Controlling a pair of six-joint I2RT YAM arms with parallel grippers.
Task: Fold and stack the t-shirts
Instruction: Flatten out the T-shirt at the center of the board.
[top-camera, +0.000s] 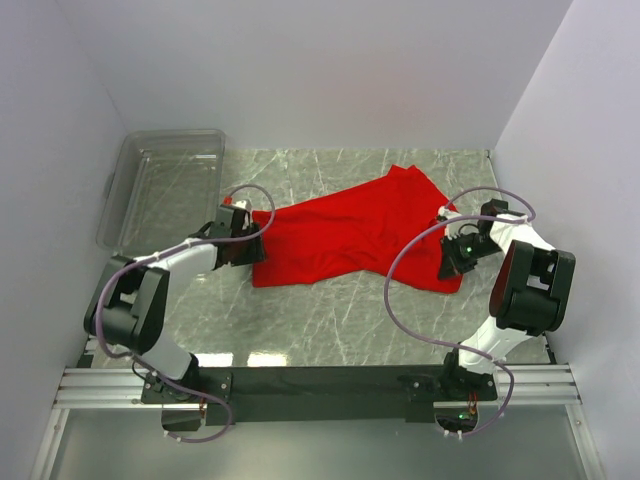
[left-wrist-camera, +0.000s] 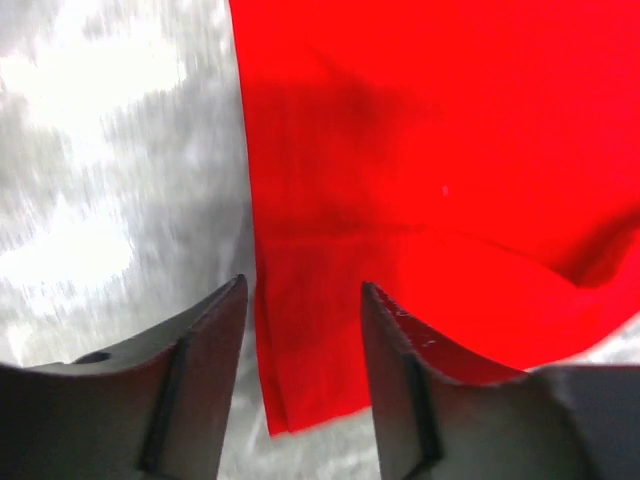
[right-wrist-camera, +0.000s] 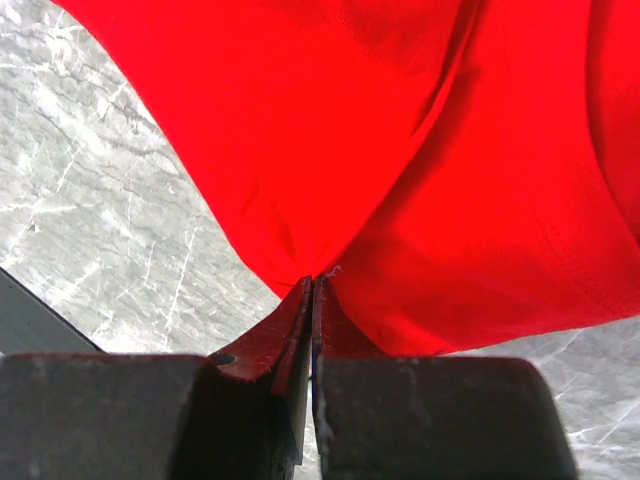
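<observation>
top view's evenly lit and fairly sharp, soft light from above, two white glare patches on the marble table (top-camera: 250, 357) by the left arm's base, only faint shadows under the arms. the red t-shirt (top-camera: 340, 235) is so saturated its folds barely read. left wrist cam is smeary, marble blown out to white streaks, a murky shadow on the cloth, left gripper (left-wrist-camera: 303, 285) dark and soft up close. right wrist cam is crisper, marble veins clear, right gripper (right-wrist-camera: 312, 285) nearly black

Black-and-white arms (top-camera: 185, 262) on a black base bar (top-camera: 330, 382), trailing lilac cables (top-camera: 387, 285).
</observation>
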